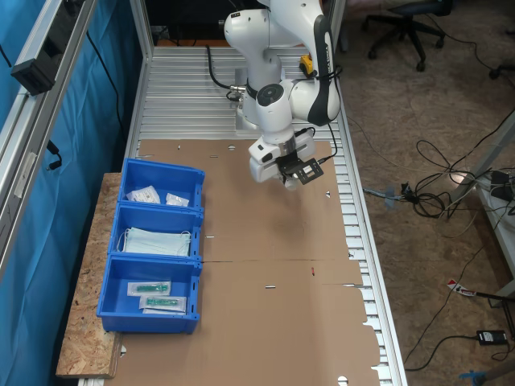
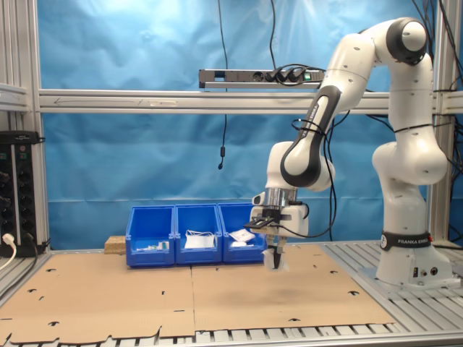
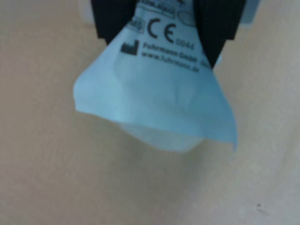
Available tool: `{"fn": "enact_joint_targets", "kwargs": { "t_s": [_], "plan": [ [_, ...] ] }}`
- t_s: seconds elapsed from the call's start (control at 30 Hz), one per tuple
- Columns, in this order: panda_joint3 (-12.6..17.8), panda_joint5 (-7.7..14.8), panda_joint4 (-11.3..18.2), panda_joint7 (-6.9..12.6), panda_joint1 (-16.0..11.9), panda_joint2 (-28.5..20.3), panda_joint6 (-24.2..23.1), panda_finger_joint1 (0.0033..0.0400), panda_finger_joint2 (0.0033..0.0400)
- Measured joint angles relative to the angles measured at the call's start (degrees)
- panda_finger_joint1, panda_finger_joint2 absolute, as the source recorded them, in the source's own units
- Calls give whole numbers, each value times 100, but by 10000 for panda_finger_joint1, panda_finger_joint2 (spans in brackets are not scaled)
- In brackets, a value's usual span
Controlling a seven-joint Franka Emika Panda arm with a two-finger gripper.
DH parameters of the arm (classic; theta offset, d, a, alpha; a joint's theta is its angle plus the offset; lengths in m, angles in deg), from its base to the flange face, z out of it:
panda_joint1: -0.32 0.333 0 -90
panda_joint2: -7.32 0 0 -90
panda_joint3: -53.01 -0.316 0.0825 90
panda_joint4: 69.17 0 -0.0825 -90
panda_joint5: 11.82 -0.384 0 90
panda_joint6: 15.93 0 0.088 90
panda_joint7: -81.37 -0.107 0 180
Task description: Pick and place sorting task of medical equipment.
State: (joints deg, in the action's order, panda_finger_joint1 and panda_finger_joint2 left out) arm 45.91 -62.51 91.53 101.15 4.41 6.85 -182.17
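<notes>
My gripper (image 3: 161, 33) is shut on a small whitish-translucent plastic packet (image 3: 159, 108), the medical equipment, which hangs down from between the two black fingers (image 3: 112, 18). In the first exterior view the gripper (image 1: 290, 178) hovers a little above the brown cardboard, with the packet (image 1: 291, 185) just showing under it. In the second exterior view the gripper (image 2: 275, 251) holds the packet (image 2: 277, 263) a short way above the cardboard, in front of the blue bins.
Three blue bins stand in a row at the first exterior view's left. The far bin (image 1: 187, 174) holds small packets (image 1: 143, 194), the middle bin (image 1: 195, 215) light-blue face masks (image 1: 157, 241), and the near bin (image 1: 109, 299) clear sleeves with green items (image 1: 153, 288). Brown cardboard (image 1: 265, 314) covers the table.
</notes>
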Motion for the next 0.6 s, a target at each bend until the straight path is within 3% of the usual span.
{"fn": "enact_joint_targets", "kwargs": {
  "t_s": [0.13, 0.17, 0.6],
  "plan": [
    [88, 269, 1, 0, -1, -239, 267, 69, 69],
    [160, 471, 1, 0, -3, -361, 418, 69, 69],
    [702, 2053, -9, 0, -59, -1103, 1566, 69, 69]
  ]
}}
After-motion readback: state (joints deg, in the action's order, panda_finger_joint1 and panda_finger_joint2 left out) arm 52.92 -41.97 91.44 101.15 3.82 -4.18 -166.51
